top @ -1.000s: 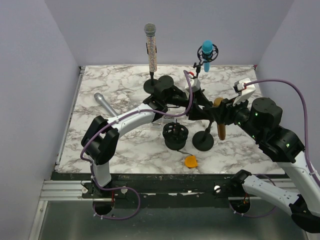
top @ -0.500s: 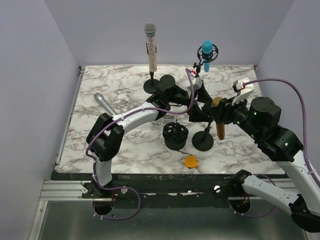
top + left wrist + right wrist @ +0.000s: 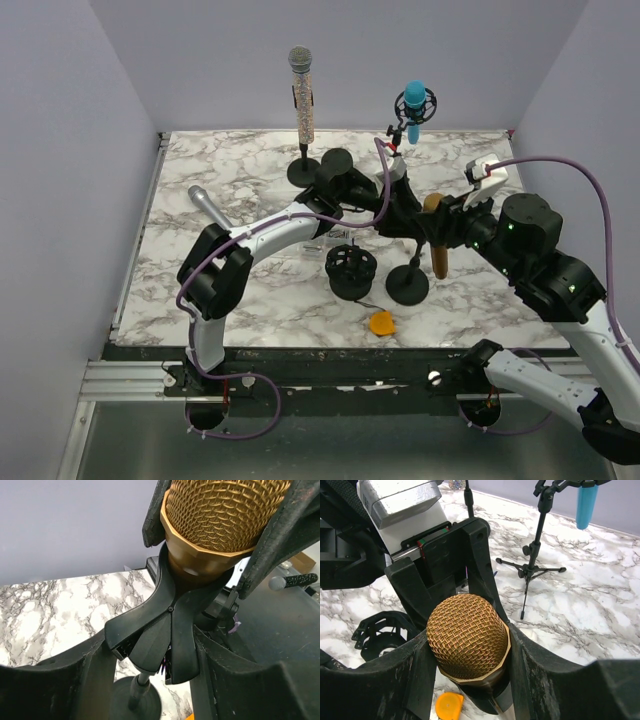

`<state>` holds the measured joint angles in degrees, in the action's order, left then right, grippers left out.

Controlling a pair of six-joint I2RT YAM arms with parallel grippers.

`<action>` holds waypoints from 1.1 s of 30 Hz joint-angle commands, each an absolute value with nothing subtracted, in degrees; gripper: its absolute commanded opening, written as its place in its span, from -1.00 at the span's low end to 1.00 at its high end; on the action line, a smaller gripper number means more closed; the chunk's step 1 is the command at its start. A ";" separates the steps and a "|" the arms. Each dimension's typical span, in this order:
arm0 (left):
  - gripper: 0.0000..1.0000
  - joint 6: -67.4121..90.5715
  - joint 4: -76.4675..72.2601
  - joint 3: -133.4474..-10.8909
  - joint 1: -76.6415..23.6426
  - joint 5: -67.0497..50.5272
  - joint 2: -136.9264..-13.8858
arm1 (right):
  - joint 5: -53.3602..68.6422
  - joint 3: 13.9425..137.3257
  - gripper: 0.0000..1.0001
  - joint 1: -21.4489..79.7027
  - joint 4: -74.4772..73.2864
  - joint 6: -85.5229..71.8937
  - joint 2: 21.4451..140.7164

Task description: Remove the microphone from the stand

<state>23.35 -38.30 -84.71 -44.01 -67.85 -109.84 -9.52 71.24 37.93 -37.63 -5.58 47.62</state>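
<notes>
1. Microphone of gold colour with a mesh head (image 3: 436,235) sits in the black spring clip (image 3: 167,630) on top of the black stand with round base (image 3: 407,285). The stand is near the middle of the white marble tabletop (image 3: 200,270). The microphone is not yet free.
2. The right gripper (image 3: 470,642) is clamped on the mesh head, with one finger on each side of it.
3. The left gripper (image 3: 152,667) is closed on the clip just under the head. As far as the wrist view shows, its fingers press on the two wings of the clip.
4. First risk: if the wings are not squeezed enough, the clip will not let go. A pull by the right arm would then lift or tip the whole stand.
5. Second risk: the head is round and the right gripper holds only this part. A pull at an angle could make it slip out, and the microphone could fall on the tabletop.
6. Third risk: the two grippers work very near each other. A small sideways move could knock the fingers together or twist the clip.
7. If the stand tips, it may hit the black round shock mount (image 3: 351,270) or the small orange piece (image 3: 381,322), both just beside the base.
</notes>
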 commanded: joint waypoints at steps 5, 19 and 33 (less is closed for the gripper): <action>-1.00 19.47 -33.81 -85.80 -43.86 -68.34 -109.36 | -7.44 71.68 -0.99 38.06 -32.85 -3.68 47.58; -1.00 7.13 -15.00 -88.52 -45.33 -60.23 -106.35 | 1.21 68.95 -0.99 38.06 -19.59 1.88 47.90; -1.00 13.64 -15.82 -77.40 -49.47 -22.52 -95.01 | -12.99 63.43 -0.12 38.06 -32.73 -10.07 42.36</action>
